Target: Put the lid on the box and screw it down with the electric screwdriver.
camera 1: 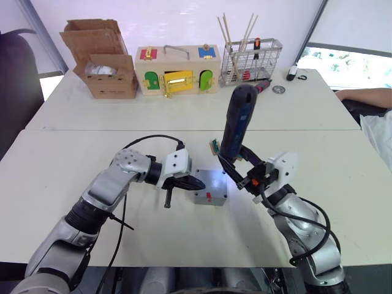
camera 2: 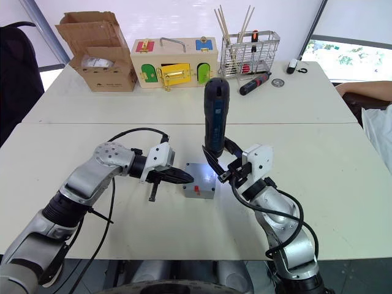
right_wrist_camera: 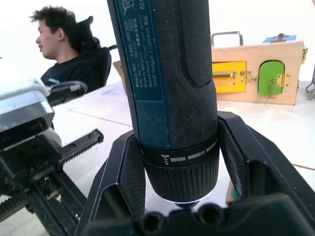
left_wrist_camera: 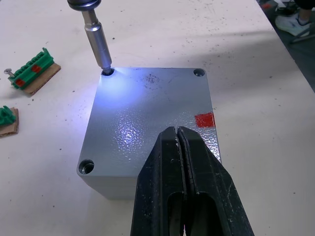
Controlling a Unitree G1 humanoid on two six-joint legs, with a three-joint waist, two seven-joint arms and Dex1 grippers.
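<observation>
The box (left_wrist_camera: 147, 128) is a small grey metal square with its flat, shiny lid (left_wrist_camera: 142, 113) on top. The right gripper (right_wrist_camera: 177, 162) squeezes the fat dark-blue electric screwdriver (camera 1: 237, 122), standing up, its thin metal bit (left_wrist_camera: 98, 44) in a corner hole. The left gripper (left_wrist_camera: 179, 147), fingers pressed together and empty, is over the lid near the box's edge.

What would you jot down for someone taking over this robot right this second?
Right gripper: shut on the electric screwdriver, held upright, bit in a corner hole of the lid.
Left gripper: shut, fingertips resting on the lid, steadying it.
Lid already sits on the box on the table.
Two other corner holes in view: whether screws sit in them is unclear.
Left: finish this corner, then check the others.
</observation>
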